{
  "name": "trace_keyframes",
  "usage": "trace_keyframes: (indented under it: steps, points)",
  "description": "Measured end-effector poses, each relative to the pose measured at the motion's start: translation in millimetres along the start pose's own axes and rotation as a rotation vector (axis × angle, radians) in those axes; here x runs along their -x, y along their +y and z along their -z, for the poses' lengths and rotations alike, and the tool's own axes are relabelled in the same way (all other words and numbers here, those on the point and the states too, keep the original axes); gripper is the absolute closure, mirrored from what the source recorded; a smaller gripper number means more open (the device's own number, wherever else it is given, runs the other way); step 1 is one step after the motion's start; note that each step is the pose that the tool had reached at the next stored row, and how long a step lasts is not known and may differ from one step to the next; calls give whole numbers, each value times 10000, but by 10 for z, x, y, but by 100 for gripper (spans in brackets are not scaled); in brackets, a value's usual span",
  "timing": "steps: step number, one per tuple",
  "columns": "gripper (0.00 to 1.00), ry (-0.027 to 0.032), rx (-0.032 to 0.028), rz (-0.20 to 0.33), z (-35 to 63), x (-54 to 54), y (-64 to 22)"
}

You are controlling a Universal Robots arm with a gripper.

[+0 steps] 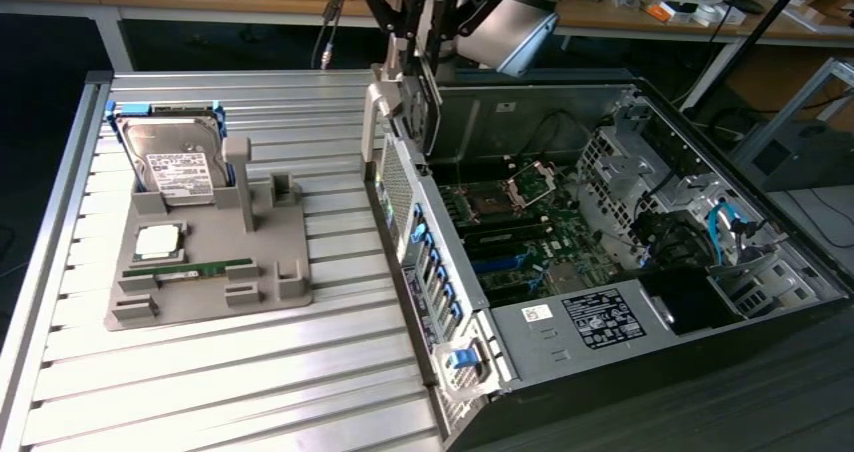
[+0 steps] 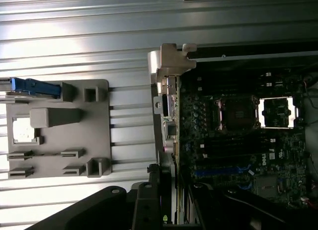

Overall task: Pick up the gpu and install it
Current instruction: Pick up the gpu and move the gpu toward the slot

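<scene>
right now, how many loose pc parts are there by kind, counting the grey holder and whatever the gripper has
hard drive: 1
processor chip: 1
memory stick: 1
gpu: 1
total: 4

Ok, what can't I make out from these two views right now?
- Wrist view: the slot beneath the thin dark circuit card with pale metal bracket, hidden by the card itself, held edge-on in the end effector.
- Wrist view: the blue hard-drive holder, cut off by the frame edge.
- Exterior view: print on the black label inside the case, too small.
</scene>
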State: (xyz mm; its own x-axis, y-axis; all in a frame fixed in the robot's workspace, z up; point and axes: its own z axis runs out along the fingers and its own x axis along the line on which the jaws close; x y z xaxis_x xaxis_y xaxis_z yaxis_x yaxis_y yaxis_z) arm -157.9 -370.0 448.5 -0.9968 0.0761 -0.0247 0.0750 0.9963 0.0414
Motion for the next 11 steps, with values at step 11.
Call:
trace_keyframes:
  steps: [11]
  points:
    - [73, -1, 1, -1, -13, 86, 2]
